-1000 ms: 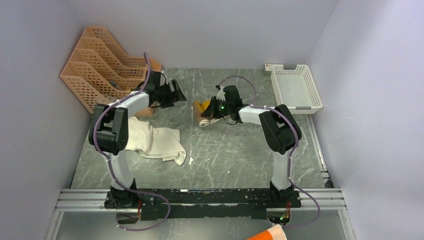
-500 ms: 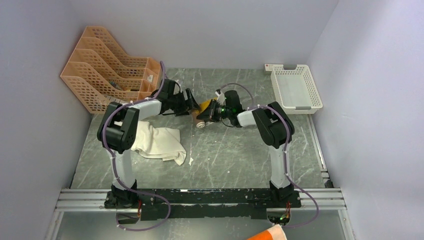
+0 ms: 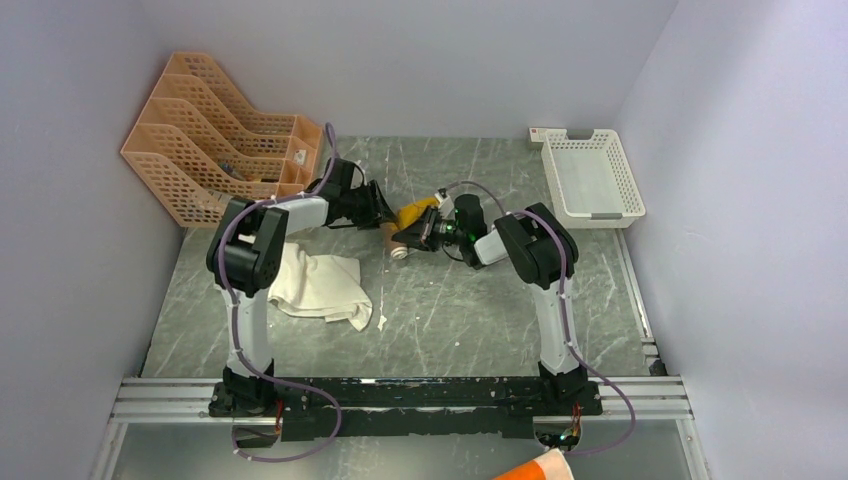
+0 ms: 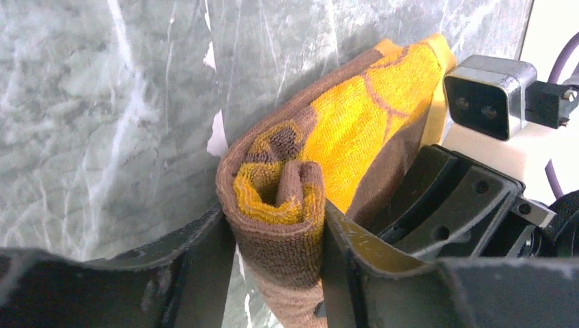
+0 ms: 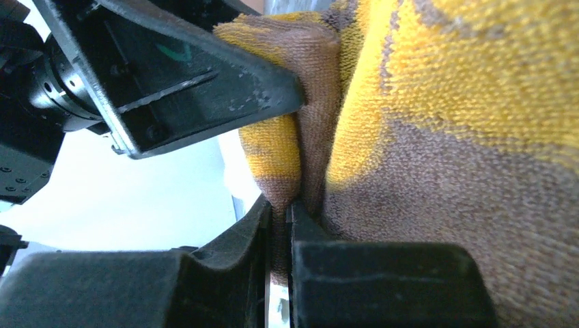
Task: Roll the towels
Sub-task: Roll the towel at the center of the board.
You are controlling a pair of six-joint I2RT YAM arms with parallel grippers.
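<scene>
The brown towel (image 3: 410, 218), brown with yellow patches, lies as a loose roll on the grey table at centre back. My left gripper (image 3: 386, 224) is shut on the roll's end. In the left wrist view both fingers press the sides of the brown towel (image 4: 341, 123) around the left gripper (image 4: 276, 239). My right gripper (image 3: 420, 232) comes from the other side, shut on a thin fold of the brown towel (image 5: 444, 171). In the right wrist view the right gripper (image 5: 278, 232) pinches that fold. The cream towel (image 3: 318, 285) lies crumpled at the left, untouched.
An orange slotted file rack (image 3: 215, 130) stands at the back left, close behind the left arm. A white perforated basket (image 3: 590, 178) sits at the back right. An orange-and-white object (image 3: 535, 468) shows below the rail.
The left arm has swung right from beside the rack to the brown roll, and its jaws have closed on it. The right gripper has shifted slightly left, still pinching the towel.
</scene>
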